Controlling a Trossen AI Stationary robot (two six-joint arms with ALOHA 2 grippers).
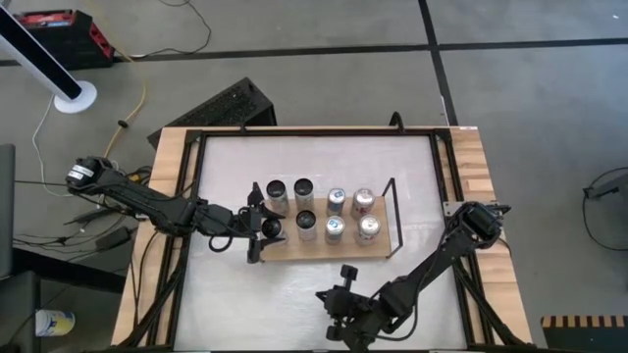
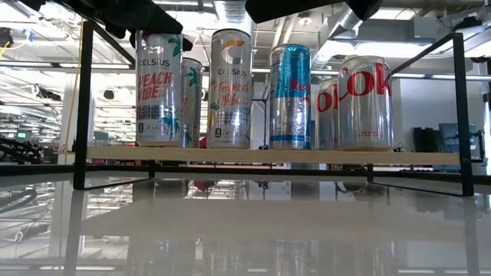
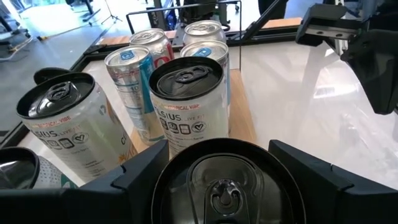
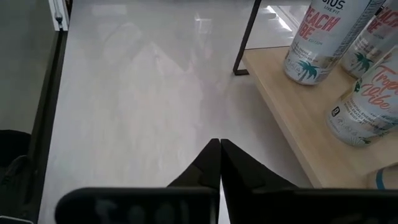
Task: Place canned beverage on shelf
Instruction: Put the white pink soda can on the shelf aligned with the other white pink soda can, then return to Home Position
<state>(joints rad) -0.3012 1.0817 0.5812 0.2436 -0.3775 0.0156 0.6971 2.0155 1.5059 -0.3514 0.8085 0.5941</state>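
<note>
The shelf (image 1: 348, 249), a light wooden board with black wire ends, holds several cans in two rows. My left gripper (image 1: 261, 228) reaches in from the table's left and is shut on a black-topped can (image 3: 227, 186), the Peach Vibe can (image 2: 159, 88), at the near left corner of the board. My right gripper (image 4: 219, 148) is shut and empty, low over the table (image 1: 343, 284) near its front edge, clear of the shelf. My left gripper holds the can between its two fingers (image 3: 144, 167), one on each side of the can's upper wall just under the top rim (image 3: 163, 186). The fingers come from the table's left, slanting down. The can stands upright with its base on the board (image 2: 159, 146).
Three other black-topped cans (image 3: 71, 127) stand on the left part of the board, one right beside the held can (image 3: 189, 106), with silver, blue and red cans (image 1: 364, 202) to the right. Black wire ends (image 1: 394, 216) close the shelf's sides. A black frame (image 1: 442, 196) borders the white table.
</note>
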